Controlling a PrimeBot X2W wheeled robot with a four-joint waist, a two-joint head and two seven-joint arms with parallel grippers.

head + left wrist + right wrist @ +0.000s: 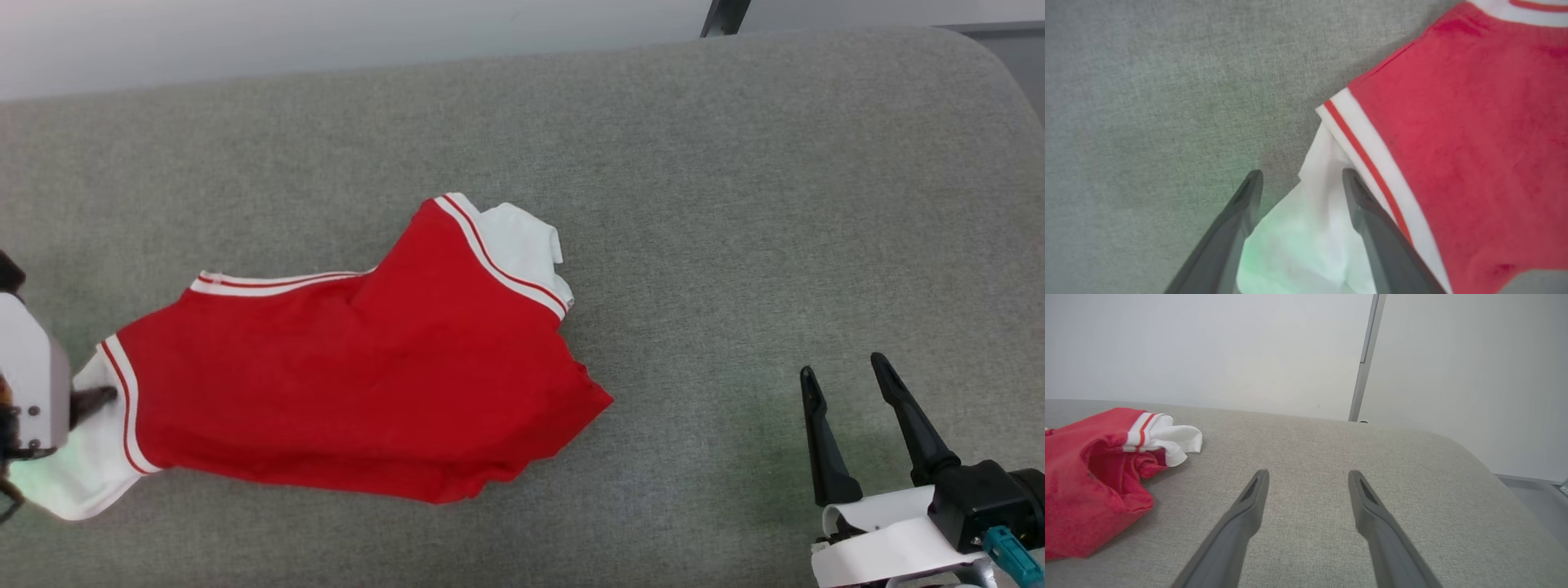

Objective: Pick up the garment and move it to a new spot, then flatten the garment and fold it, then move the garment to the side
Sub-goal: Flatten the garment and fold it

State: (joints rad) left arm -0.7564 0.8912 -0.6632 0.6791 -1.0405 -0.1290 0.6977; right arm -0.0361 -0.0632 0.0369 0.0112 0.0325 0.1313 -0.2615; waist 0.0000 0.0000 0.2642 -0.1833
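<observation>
The garment [359, 367] lies crumpled on the grey cushion [735, 204], spread from the cushion's left end to about its middle, red body uppermost and creased, not yet flattened. One white sleeve [522, 245] sticks out towards the cushion's far side, behind a white band with a thin red stripe. The other white sleeve [1306, 237] trails to the cushion's left end. There the left gripper [1302, 176] stands with its jaws spread wide and gripping nothing. In the left wrist view the sleeve's loose cloth lies between its two dark fingers, one fingertip over bare cushion and the other over the edge of the striped band; whether they touch the cloth I cannot tell. The right gripper [845, 366] hangs over the cushion's near right part, well apart from the garment, its fingers likewise spread and empty above bare grey fabric. A pale wall [1208, 347] rises behind the cushion's far edge.
</observation>
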